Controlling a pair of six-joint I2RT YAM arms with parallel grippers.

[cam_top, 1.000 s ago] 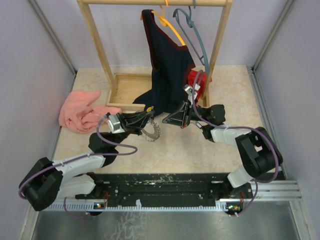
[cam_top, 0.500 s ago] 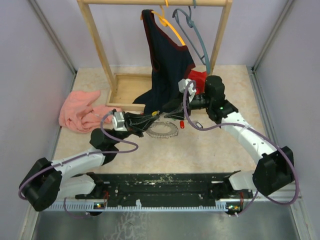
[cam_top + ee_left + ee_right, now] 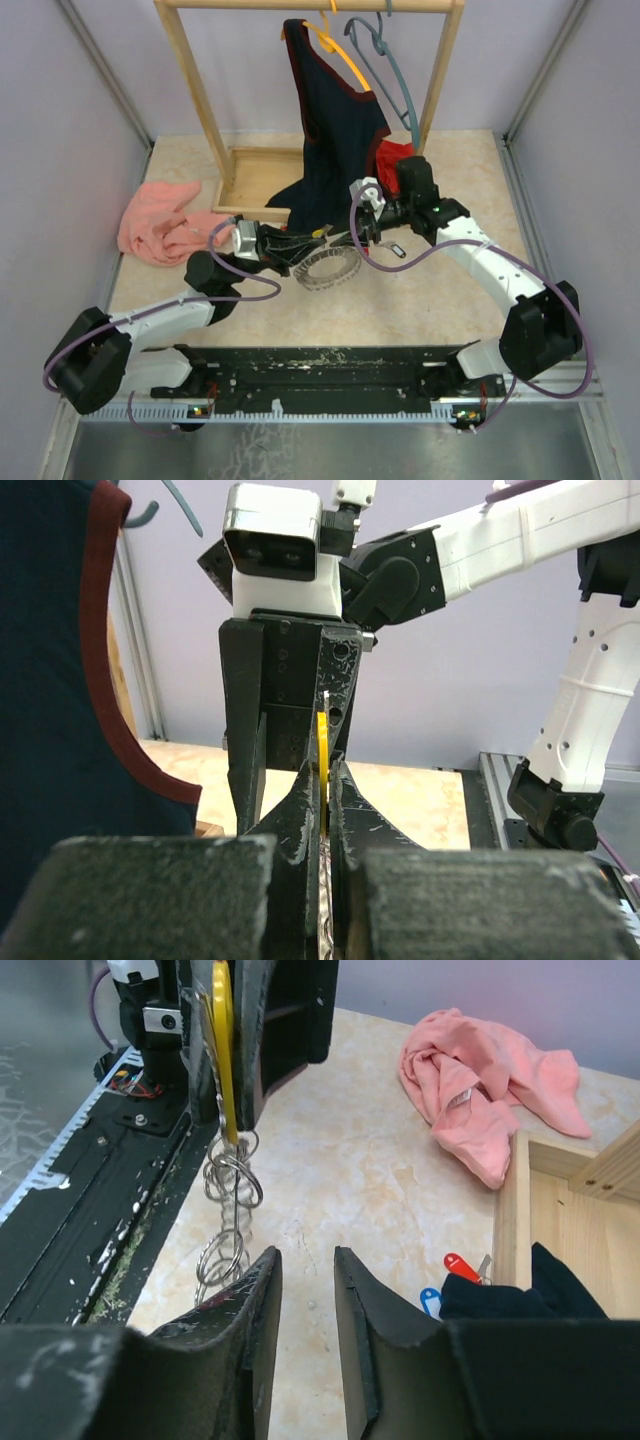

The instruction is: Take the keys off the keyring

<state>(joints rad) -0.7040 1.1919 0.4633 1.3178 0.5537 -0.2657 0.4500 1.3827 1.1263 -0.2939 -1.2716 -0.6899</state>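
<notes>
Left gripper point(image 3: 308, 238) is being squeezed shut on the yellow-tagged key point(image 3: 221, 1040) (edge-on, chain hanging straight down, keyring point(image 3: 314, 279) just beneath), and it's being faced close-up by the right gripper point(image 3: 305, 1260), jaws parted, empty.

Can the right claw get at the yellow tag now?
Probably yes: the left claw holds the yellow tag in the air, the right claw faces it with jaws apart, and nothing lies between them.
</notes>
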